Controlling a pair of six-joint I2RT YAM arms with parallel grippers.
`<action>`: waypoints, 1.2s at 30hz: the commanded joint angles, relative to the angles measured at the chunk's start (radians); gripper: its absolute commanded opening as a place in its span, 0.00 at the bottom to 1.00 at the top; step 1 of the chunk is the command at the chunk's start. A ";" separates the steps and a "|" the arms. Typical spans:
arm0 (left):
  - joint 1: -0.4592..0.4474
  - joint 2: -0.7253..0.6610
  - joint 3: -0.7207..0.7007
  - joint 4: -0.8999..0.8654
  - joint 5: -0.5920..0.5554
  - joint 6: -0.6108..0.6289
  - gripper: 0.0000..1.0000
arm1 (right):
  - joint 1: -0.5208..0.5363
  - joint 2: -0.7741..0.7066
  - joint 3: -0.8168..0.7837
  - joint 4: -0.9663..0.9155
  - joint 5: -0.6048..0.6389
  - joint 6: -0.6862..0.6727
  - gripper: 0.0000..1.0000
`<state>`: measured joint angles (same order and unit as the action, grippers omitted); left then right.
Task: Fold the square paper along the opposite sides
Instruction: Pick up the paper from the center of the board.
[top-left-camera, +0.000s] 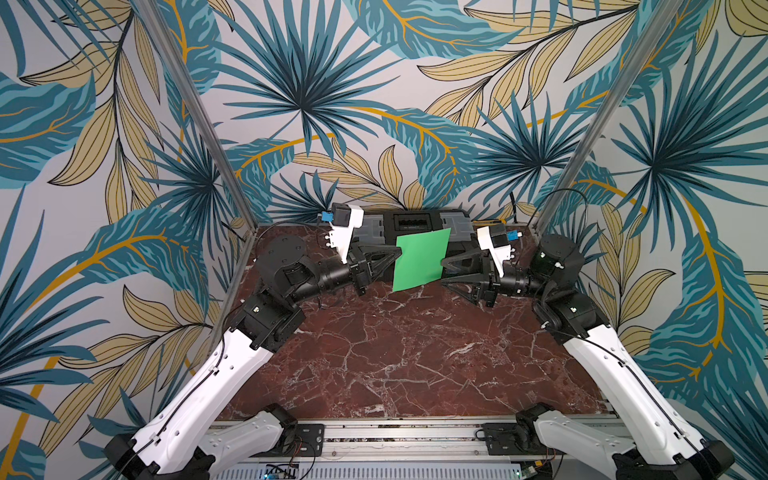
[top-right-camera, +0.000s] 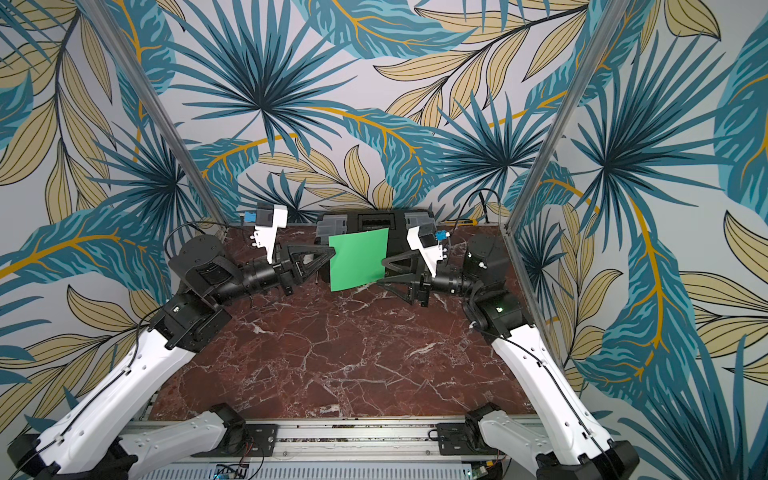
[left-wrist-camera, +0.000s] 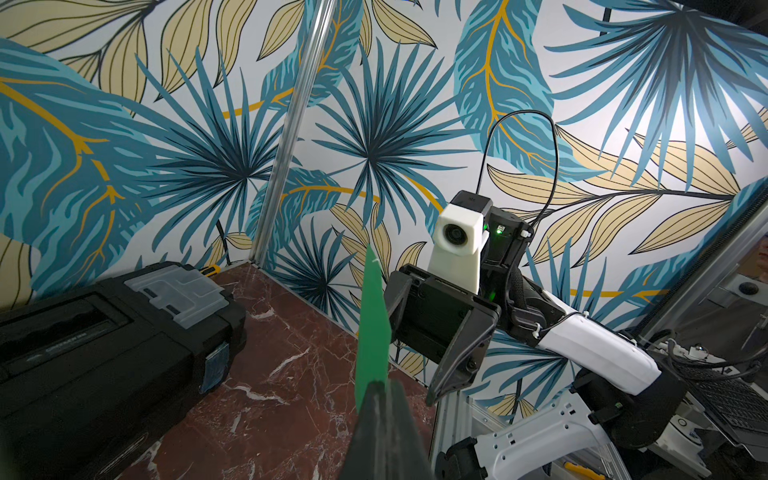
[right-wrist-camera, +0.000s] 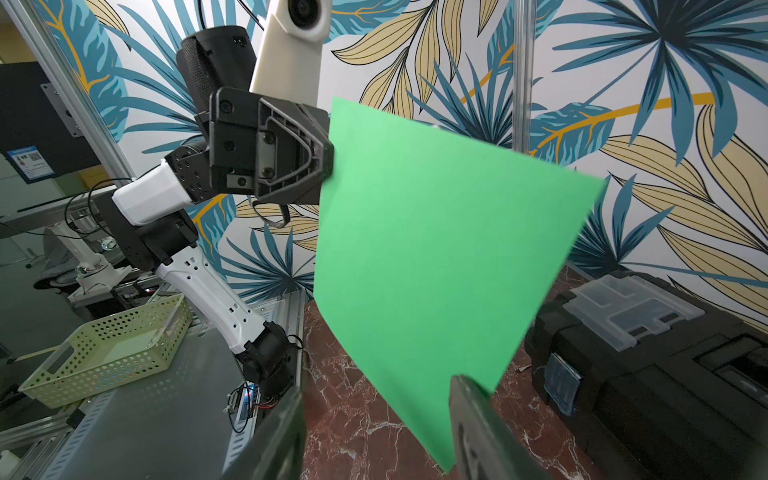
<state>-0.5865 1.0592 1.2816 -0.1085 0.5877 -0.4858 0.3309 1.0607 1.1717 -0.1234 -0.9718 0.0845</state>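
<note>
While one paper (top-left-camera: 420, 259) hangs upright over the worktop (top-left-camera: 395, 353) near one toolbox (top-left-camera: 411, 222), two grippers flank it. The left gripper (top-left-camera: 398, 250) pinches its edge; the right gripper (top-left-camera: 443, 272) is spread opposite.

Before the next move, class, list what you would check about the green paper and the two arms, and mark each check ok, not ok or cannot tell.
1. The left jaws are shut on one edge of the paper: ok.
2. Paper lifted off the table: ok.
3. Paper flat, no crease: ok.
4. The right jaws are shut on the opposite edge: not ok, they stand open.
5. That edge sits between the right jaws: cannot tell.
6. Paper apart from the toolbox: ok.
</note>
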 joint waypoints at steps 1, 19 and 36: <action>-0.004 -0.044 0.009 0.009 -0.017 0.018 0.00 | 0.003 -0.029 0.019 -0.054 0.066 -0.057 0.66; -0.006 -0.036 -0.047 0.077 -0.027 0.006 0.00 | 0.003 -0.007 0.062 -0.012 -0.093 -0.043 0.62; -0.028 -0.016 -0.054 0.092 -0.040 0.011 0.00 | 0.003 0.012 0.082 0.009 -0.032 -0.011 0.36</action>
<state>-0.6090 1.0466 1.2480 -0.0334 0.5602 -0.4870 0.3309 1.0771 1.2354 -0.1280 -1.0218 0.0704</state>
